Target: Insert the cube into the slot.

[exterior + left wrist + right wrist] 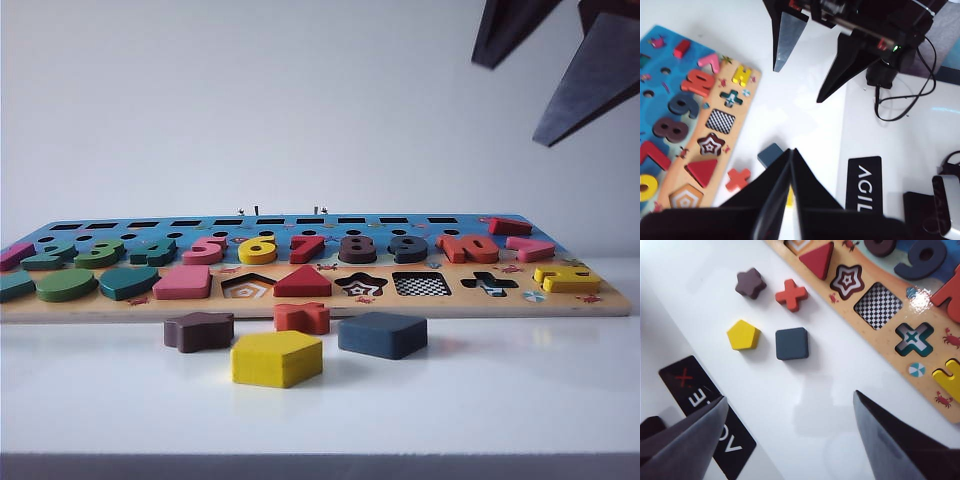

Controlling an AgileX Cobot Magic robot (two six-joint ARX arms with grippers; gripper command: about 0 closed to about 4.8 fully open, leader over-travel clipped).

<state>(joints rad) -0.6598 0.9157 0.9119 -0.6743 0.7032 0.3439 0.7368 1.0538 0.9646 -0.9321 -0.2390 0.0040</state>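
Observation:
The cube [382,334] [792,343], a flat navy-blue square block, lies on the white table just in front of the puzzle board. In the left wrist view most of the cube [771,154] shows beside the fingers. The slot [421,284] [720,121] [878,305] is the checkered square cut-out in the board's front row, with nothing in it. My right gripper [789,396] [510,105] [797,86] hangs open high above the table, off to the cube's side, holding nothing. My left gripper [791,150] is shut with nothing in it, its tips high over the table.
A yellow pentagon [276,358] [743,334], a brown star [199,330] [750,283] and a red cross [302,317] [791,294] lie loose near the cube. The board [600,300] carries numbers and shapes. A black label plate [864,182] and cables [900,107] lie beyond the table's edge.

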